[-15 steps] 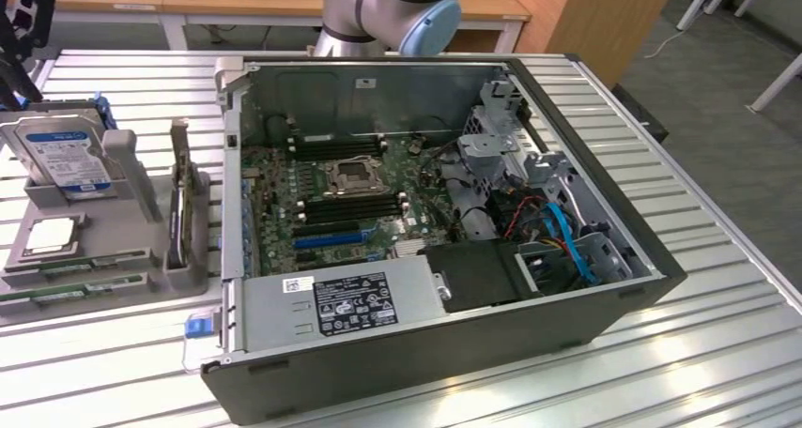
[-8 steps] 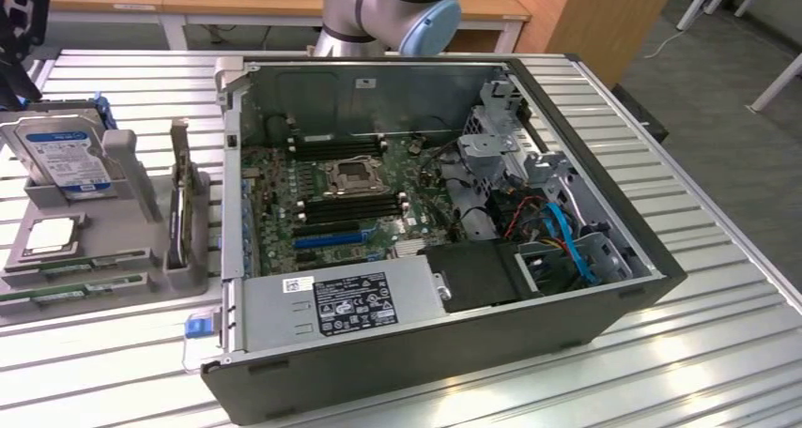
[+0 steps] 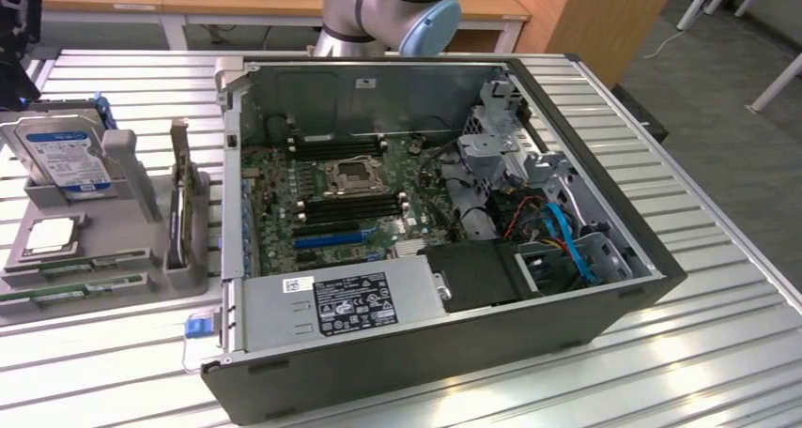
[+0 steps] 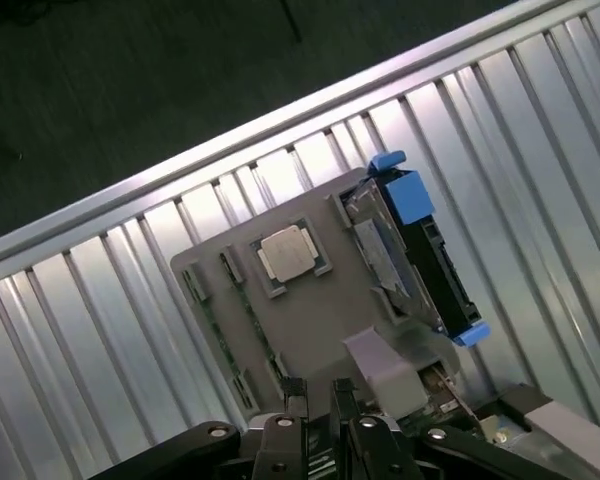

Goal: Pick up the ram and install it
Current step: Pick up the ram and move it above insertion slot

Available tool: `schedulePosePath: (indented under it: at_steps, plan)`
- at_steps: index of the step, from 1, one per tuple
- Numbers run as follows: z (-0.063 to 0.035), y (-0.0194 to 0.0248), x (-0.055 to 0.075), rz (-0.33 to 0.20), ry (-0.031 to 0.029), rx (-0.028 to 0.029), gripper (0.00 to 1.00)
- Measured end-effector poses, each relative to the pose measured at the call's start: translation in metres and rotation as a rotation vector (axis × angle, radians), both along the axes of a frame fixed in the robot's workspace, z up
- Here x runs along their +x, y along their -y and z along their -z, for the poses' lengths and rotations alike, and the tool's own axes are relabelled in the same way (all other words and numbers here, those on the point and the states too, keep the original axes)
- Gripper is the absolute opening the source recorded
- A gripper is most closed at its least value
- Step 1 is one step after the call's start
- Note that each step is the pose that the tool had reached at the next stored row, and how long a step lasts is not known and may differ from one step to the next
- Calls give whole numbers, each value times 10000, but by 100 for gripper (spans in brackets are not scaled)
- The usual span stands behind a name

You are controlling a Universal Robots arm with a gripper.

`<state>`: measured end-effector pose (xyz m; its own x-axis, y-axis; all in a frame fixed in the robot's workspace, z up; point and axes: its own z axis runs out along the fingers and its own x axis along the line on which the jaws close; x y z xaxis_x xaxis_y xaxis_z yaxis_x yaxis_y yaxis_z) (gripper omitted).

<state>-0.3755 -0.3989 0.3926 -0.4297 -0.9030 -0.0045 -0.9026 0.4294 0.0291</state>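
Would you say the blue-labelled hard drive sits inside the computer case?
No, the hard drive stands in the gray holder outside the open computer case, at the exterior view's left of it.

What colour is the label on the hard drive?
The hard drive label is blue and white; the exterior view shows it best.

One open computer case, folks, and inside it one motherboard with one processor socket. One power supply, one label on top. Black memory slots sit in two banks; the slots per bank are too fine to call. One grey tray, and on it we count two ram sticks, one loose processor chip and one hard drive. One robot arm.
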Motion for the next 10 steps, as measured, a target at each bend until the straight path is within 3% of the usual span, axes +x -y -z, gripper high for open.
schedulePosePath:
  at_steps: [10]
  plan:
    - [0, 0, 0, -1826, 0, 0, 24]
